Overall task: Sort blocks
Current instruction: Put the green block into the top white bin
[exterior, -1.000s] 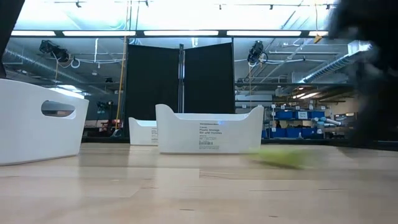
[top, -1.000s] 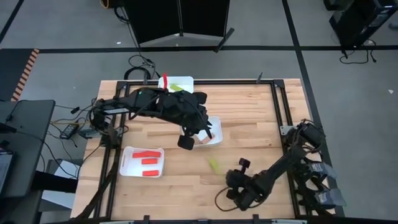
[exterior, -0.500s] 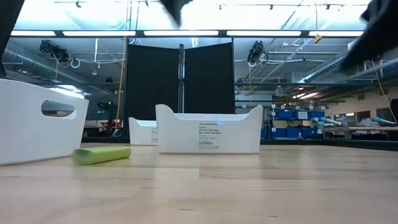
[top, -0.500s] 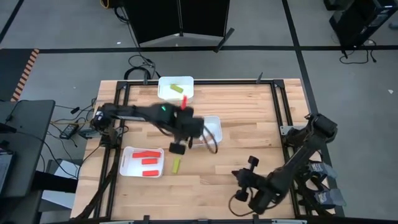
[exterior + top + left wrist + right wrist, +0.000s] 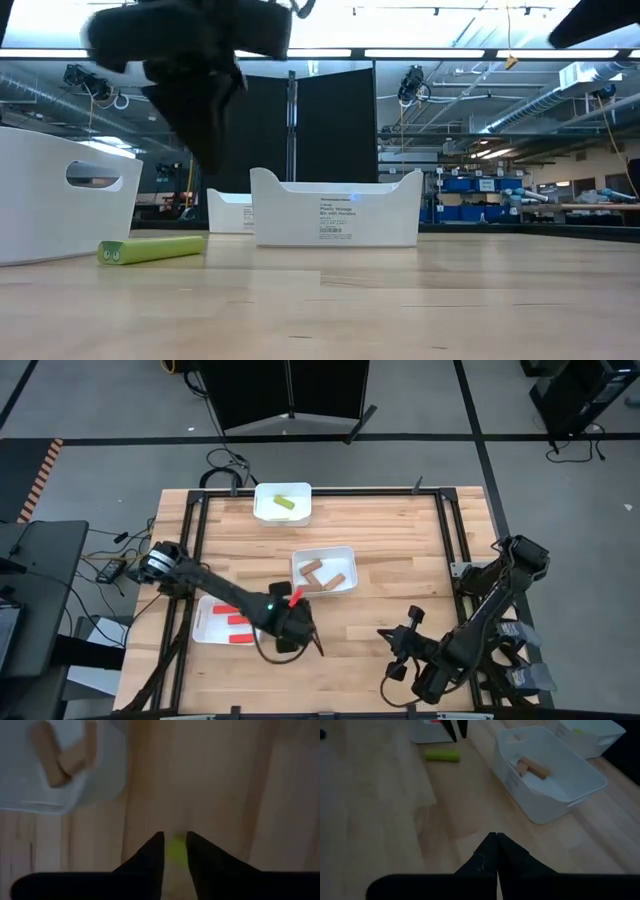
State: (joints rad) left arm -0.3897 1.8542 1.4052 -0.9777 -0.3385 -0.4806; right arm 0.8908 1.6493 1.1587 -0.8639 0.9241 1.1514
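One yellow-green block (image 5: 150,249) lies flat on the table just right of the red-block tray (image 5: 205,622); I also see the block in the right wrist view (image 5: 441,755). My left gripper (image 5: 286,632) hovers over it with fingers pointing down, open, one fingertip either side of the block (image 5: 175,851) and clear of it. In the high view the gripper hides the block. Red blocks (image 5: 238,620) lie in the near-left tray, tan blocks (image 5: 320,572) in the middle tray, and a green block (image 5: 284,504) in the far tray. My right gripper (image 5: 495,840) is shut and holds nothing, near the table's near-right corner (image 5: 392,642).
Three white trays stand on the wooden table: near-left (image 5: 60,200), middle (image 5: 335,210) and far (image 5: 282,503). A black frame (image 5: 440,520) borders the tabletop. Bare wood lies between the middle tray and my right arm (image 5: 470,630).
The green block moved along the table toward the left edge and stopped beside the red tray. My left gripper swung from the middle tray toward the near edge and now hangs over the block. My right gripper rose, with little sideways movement.
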